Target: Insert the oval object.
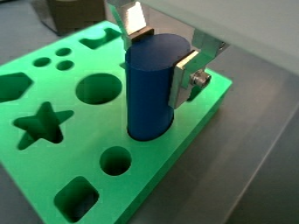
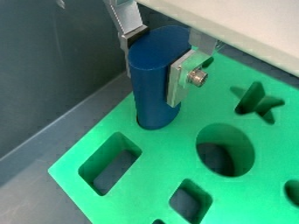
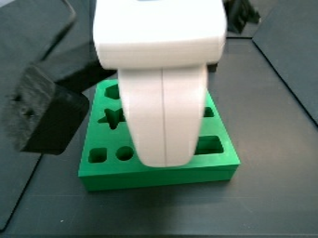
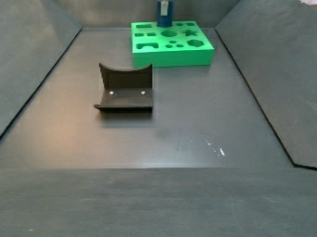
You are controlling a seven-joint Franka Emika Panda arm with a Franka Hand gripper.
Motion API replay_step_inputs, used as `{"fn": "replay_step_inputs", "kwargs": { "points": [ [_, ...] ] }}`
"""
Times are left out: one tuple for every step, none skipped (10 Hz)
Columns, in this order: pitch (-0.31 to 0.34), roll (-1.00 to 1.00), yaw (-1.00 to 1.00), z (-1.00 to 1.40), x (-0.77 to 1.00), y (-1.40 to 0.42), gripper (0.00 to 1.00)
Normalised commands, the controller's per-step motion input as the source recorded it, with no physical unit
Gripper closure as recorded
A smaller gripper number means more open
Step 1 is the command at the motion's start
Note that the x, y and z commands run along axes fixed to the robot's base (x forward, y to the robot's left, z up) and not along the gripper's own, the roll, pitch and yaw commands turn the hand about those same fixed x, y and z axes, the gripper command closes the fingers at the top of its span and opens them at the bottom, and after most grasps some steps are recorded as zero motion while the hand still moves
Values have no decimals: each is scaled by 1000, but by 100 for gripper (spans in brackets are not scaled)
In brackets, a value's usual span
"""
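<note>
The oval object is a smooth blue peg, upright between my gripper's silver fingers, which are shut on its upper part. It shows the same way in the other wrist view: peg, gripper. Its lower end meets the top of the green block close to an edge. I cannot tell how far it sits in a hole there. In a side view the peg stands at the far edge of the block. In the other side view my white gripper body hides the peg.
The green block has several shaped holes: a star, a circle, a rectangle and others. The dark fixture stands on the grey floor nearer the middle. Dark walls ring the floor.
</note>
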Motion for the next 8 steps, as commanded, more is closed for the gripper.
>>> {"fn": "replay_step_inputs", "kwargs": {
  "points": [
    [40,-54,-760,-443,9,197,100],
    [44,-39,-703,-354,-6,263,100],
    [29,-47,-626,-289,-120,309,100],
    [19,-40,-554,-231,-171,323,100],
    [3,-11,-457,-171,-226,297,100],
    [-30,-20,-80,-37,-69,0,100],
    [-26,-14,0,0,-11,0,100],
    [0,0,0,0,0,0,100]
  ]
}}
